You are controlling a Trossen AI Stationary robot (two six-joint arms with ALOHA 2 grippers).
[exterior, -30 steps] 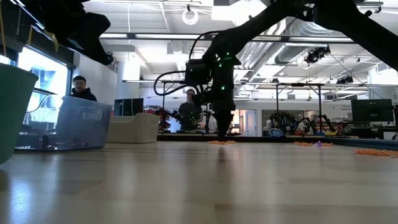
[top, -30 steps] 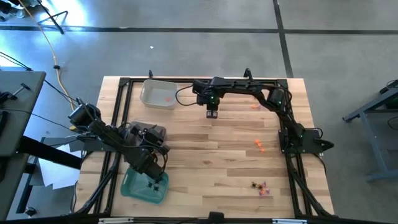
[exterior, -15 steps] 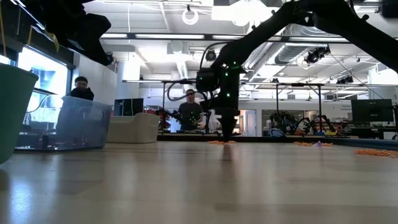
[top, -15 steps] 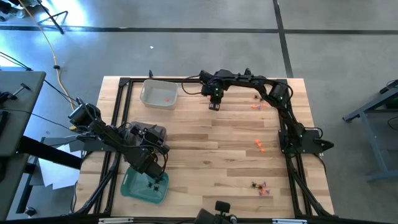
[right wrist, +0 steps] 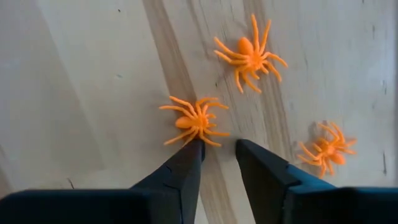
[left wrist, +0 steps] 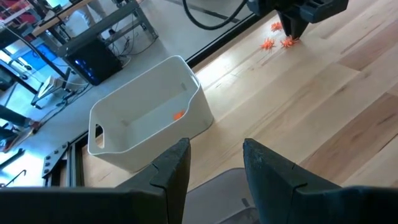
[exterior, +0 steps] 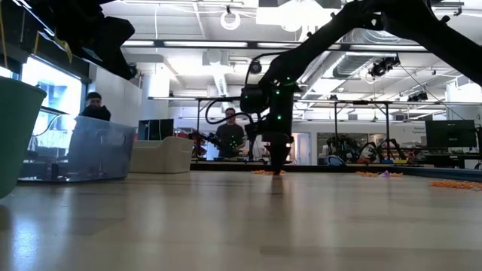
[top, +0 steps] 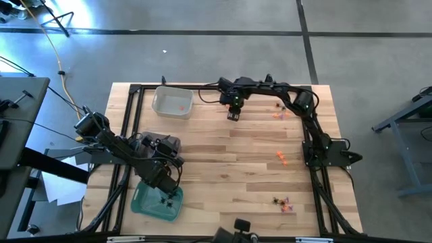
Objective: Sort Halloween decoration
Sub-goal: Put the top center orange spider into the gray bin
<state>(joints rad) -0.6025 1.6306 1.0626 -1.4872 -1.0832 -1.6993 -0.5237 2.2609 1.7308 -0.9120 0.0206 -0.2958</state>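
Spiders, orange plastic ones, are what the right gripper (right wrist: 217, 155) is working among at about twelve o'clock on the table. Its fingers point straight down at the wood, parted by a narrow gap with nothing between them, and their tips sit just beside the nearest orange spider (right wrist: 194, 120). Two more orange spiders (right wrist: 249, 57) lie near it. That low, vertical pose looks like a setup for pinching one spider off the flat surface.

From above, the white bin (top: 172, 102) stands at about eleven o'clock, just beside this gripper's reach, with one small orange piece inside; it seems to be the orange pile's destination. Other trinkets lie well apart: an orange cluster (top: 281, 158) at three o'clock and a mixed dark and purple cluster (top: 283, 203) at about five.

The left gripper (left wrist: 214, 165) waits at about ten o'clock over the grey bin, fingers parted and empty.

What lies in the green tray is masked by the arm, and the five o'clock cluster is too small to sort by kind.
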